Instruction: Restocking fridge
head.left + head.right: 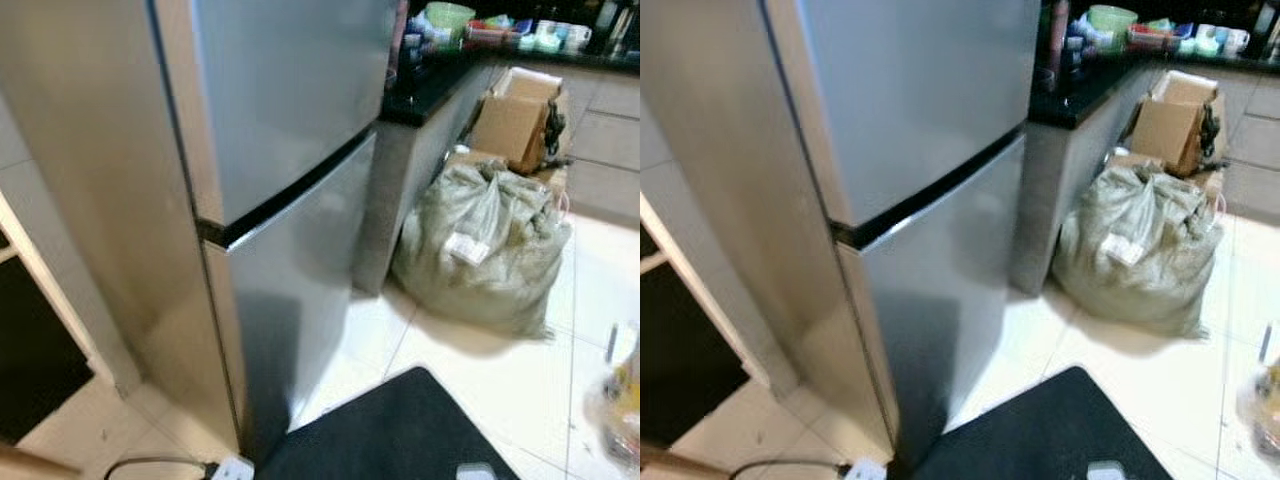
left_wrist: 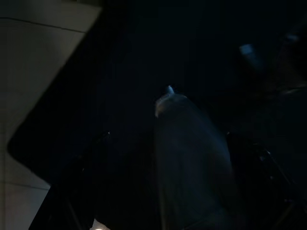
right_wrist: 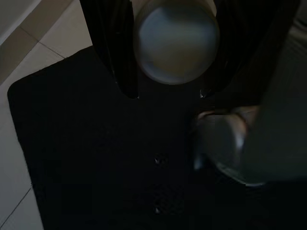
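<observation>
Before the closed steel fridge (image 1: 280, 150), above the black mat (image 3: 72, 158), right tool (image 3: 165, 93) clamped on a round, smooth, probably slippery container (image 3: 176, 40); left tool's state impossible to tell

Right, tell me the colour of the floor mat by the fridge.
The mat is black, clearest in the left eye view.
</observation>
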Controlling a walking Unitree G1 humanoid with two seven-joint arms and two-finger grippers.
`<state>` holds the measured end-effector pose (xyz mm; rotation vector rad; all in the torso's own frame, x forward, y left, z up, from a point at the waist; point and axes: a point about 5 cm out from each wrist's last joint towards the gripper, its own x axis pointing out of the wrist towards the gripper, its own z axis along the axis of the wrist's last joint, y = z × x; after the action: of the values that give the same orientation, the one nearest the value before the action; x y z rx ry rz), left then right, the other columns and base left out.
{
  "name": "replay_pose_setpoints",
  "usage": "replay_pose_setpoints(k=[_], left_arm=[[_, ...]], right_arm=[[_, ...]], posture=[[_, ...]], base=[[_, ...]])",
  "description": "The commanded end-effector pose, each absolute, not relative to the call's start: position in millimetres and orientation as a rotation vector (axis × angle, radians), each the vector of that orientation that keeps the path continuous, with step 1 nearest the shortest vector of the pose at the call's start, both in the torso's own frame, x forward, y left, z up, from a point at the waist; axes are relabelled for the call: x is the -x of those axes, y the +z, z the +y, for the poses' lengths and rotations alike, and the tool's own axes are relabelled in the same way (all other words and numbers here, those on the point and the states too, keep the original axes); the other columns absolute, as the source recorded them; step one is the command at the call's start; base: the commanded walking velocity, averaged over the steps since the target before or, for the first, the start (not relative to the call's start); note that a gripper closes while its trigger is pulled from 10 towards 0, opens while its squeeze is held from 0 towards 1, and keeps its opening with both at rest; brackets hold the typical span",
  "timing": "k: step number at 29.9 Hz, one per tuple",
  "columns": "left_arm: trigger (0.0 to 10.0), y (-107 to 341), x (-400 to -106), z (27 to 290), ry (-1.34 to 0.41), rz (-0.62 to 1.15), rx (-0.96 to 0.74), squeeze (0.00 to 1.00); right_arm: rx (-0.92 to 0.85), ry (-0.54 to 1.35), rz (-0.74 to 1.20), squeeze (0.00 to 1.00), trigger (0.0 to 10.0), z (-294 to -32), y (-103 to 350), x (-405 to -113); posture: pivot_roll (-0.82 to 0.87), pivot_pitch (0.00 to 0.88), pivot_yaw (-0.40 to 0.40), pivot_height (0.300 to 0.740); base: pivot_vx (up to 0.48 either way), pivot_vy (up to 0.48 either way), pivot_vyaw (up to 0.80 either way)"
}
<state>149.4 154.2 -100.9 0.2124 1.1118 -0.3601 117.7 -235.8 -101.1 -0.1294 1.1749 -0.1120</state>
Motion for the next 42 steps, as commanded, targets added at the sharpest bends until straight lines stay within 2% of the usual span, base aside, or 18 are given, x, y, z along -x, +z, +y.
replay_pose_setpoints(k=[1, 9, 10, 11, 12, 16, 23, 28, 29, 42], left_arm=[[10.0, -101.9, -146.2, 161.8, -0.321, 1.128, -0.205, 0.0], [10.0, -94.9, -159.9, 182.4, -0.158, 1.061, -0.134, 0.0], [10.0, -91.1, -166.6, 187.7, -0.124, 1.025, -0.114, 0.59], [10.0, -88.5, -171.0, 191.1, -0.103, 1.0, -0.1, 0.59], [10.0, -85.0, -176.7, 195.5, -0.078, 0.967, -0.08, 1.0], [10.0, -71.3, -193.8, 215.1, 0.003, 0.848, -0.016, 1.0], [10.0, -59.3, -202.2, 236.0, 0.053, 0.752, 0.043, 1.0], [10.0, -30.4, -231.1, 246.1, -0.08, 0.556, 0.085, 1.0], [10.0, -25.2, -236.7, 245.8, -0.106, 0.525, 0.097, 0.02], [10.0, 52.7, -300.4, 239.7, -0.322, 0.118, 0.044, 0.0]], right_arm=[[0.133, -0.106, 1.158, 0.0, 10.0, -234.4, -99.8, -122.9], [0.142, -0.098, 1.158, 0.0, 10.0, -234.4, -99.6, -123.6], [0.143, -0.098, 1.158, 0.0, 10.0, -235.0, -99.5, -123.3], [0.144, -0.098, 1.159, 0.0, 10.0, -235.4, -99.5, -123.1], [0.146, -0.098, 1.16, 0.0, 10.0, -235.8, -99.5, -122.8], [0.149, -0.096, 1.164, 0.0, 10.0, -236.1, -99.7, -121.9], [0.15, -0.092, 1.165, 0.0, 10.0, -235.8, -99.8, -121.7], [0.157, -0.08, 1.168, 0.0, 10.0, -234.9, -100.0, -121.9], [0.159, -0.078, 1.169, 0.0, 10.0, -234.8, -100.0, -122.0], [0.16, -0.074, 1.165, 0.0, 10.0, -233.6, -99.8, -123.5]], posture=[[-0.15, 0.0, 0.025, 0.74], [-0.15, 0.0, 0.025, 0.74], [-0.14, 0.0, 0.024, 0.74], [-0.14, 0.0, 0.024, 0.74], [-0.14, 0.0, 0.023, 0.74], [-0.13, 0.0, 0.022, 0.74], [-0.13, 0.0, 0.022, 0.74], [-0.1, 0.0, 0.012, 0.74], [-0.1, 0.0, 0.012, 0.74], [-0.1, 0.0, 0.015, 0.74]], base=[[0.0, 0.0, 0.0], [0.0, 0.0, 0.0], [0.0, 0.0, 0.0], [0.0, 0.0, 0.0], [0.0, 0.0, 0.0], [0.0, 0.0, 0.0], [0.0, 0.0, 0.0], [0.0, 0.0, 0.0], [0.0, 0.0, 0.0], [0.0, 0.0, 0.0]])
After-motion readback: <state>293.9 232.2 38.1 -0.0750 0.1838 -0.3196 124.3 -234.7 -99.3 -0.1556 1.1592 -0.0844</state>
